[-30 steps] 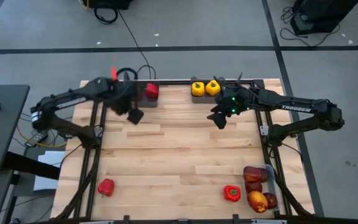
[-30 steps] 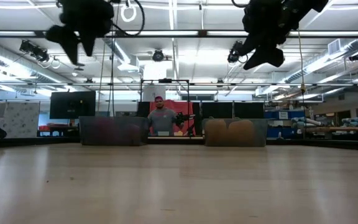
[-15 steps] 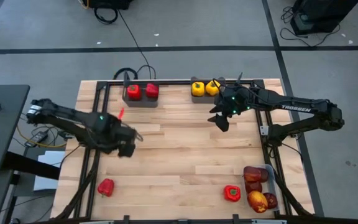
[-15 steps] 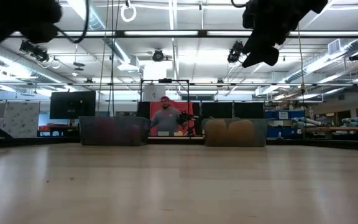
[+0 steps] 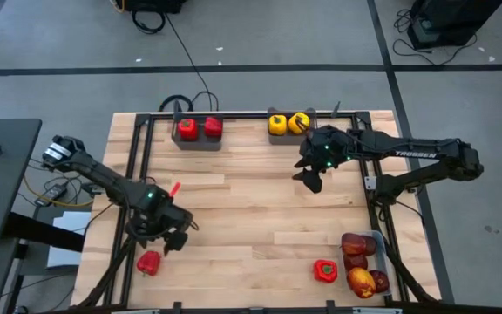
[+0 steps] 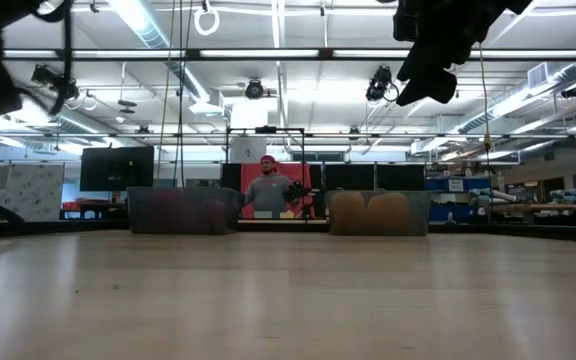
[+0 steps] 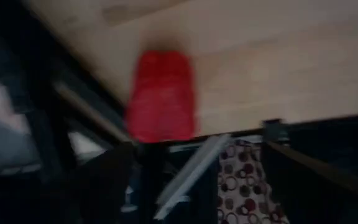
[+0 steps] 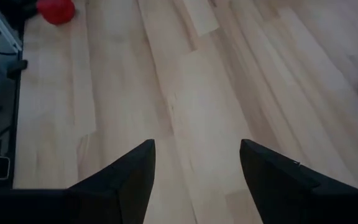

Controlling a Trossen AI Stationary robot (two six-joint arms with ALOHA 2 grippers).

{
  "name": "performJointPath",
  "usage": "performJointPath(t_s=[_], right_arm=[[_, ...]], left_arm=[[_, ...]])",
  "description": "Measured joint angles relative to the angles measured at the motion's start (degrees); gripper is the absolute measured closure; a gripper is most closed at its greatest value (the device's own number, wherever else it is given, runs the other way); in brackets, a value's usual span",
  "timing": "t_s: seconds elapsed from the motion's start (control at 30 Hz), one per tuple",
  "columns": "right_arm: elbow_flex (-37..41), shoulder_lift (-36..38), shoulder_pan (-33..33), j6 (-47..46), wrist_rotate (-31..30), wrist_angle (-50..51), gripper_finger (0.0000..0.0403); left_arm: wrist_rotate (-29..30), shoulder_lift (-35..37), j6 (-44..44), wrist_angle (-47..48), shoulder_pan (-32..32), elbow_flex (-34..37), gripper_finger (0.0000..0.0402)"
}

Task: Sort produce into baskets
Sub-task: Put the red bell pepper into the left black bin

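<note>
High view shows left gripper [image 5: 175, 241], jaws' state unclear, just beside red pepper [image 5: 149, 262], light, glossy, best pinched across its body; right gripper [image 8: 194, 165] waits with spread jaws.

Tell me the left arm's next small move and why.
Probably lower the left gripper onto the red pepper at the table's near-left corner and close on it. The gripper sits just beside that loose pepper, and the left wrist view has it nearly centred. Two red peppers already lie in the far-left bin, so this one likely belongs there.
</note>
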State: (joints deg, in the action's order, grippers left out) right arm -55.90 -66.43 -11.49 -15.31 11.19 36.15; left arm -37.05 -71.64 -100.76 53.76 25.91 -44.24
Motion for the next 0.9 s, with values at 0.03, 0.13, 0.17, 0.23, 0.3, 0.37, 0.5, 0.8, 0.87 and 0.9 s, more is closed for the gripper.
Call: performJointPath(t_s=[0.03, 0.13, 0.17, 0.23, 0.3, 0.37, 0.5, 0.8, 0.87, 0.9], right_arm=[[0.2, 0.0, 0.5, -0.1, -0.5, -0.3, 0.0159], [0.8, 0.0, 1.7, -1.3, -1.1, -0.3, 0.0159], [1.1, 0.0, 2.1, -1.7, -1.1, -0.7, 0.0159], [1.7, 0.0, 2.9, -2.6, -1.1, -0.9, 0.0159], [2.2, 0.0, 3.5, -3.6, -1.1, -1.0, 0.0159], [2.5, 0.0, 4.1, -5.0, -1.1, -1.1, 0.0159], [2.8, 0.0, 6.0, -7.6, -1.1, -1.1, 0.0159], [2.8, 0.0, 9.7, -10.6, -1.3, -3.4, 0.0159], [2.8, 0.0, 9.9, -11.3, -1.3, -3.6, 0.0159], [2.8, 0.0, 10.0, -11.5, -1.6, -3.6, 0.0159]], left_arm=[[-0.2, 0.0, -0.1, 0.7, 0.5, 0.6, 0.0032], [-0.3, 0.0, -0.4, 1.0, 1.6, 2.3, 0.0007], [-0.2, 0.0, -0.4, 0.9, 2.0, 2.9, 0.0006], [-0.1, 0.0, -0.2, -1.5, 2.5, 4.0, 0.0012], [-0.1, 0.0, -0.2, -4.3, 3.0, 5.5, 0.0018], [-0.1, 0.0, -0.4, -8.0, 3.8, 6.8, 0.0023], [0.4, 0.0, -2.1, -12.8, 5.4, 9.9, 0.0028], [0.5, 0.0, -3.9, -23.8, 7.9, 15.7, 0.0038], [0.5, 0.0, -3.9, -25.0, 8.2, 15.7, 0.0059], [0.5, 0.0, -3.9, -25.5, 8.2, 15.7, 0.0074]])
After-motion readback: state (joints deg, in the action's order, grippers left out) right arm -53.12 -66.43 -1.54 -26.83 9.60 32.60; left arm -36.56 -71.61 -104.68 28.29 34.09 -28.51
